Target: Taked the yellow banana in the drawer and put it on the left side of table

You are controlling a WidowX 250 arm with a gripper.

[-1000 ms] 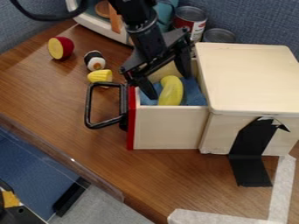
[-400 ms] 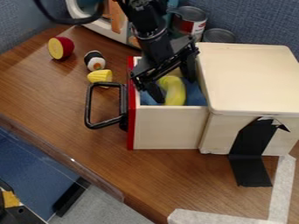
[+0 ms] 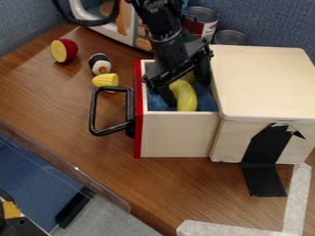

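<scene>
The black two-finger tool [image 3: 188, 93] is open, fingers either side of the one yellow banana [image 3: 186, 96], inside the pale wooden drawer [image 3: 178, 134] at centre. Compared with the earlier frames, the tool sits farther right and the banana's lower end has swung right. Beyond the drawer, upper left, lie one red-and-yellow toy piece [image 3: 63, 50], one black-and-white toy piece [image 3: 100, 63] and one yellow toy piece [image 3: 106, 80]; two metal cans [image 3: 201, 22] stand top right of centre.

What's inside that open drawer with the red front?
A yellow banana, lying on something blue. The black gripper hides part of the drawer's far end, and whatever lies beneath the blue is covered.
</scene>
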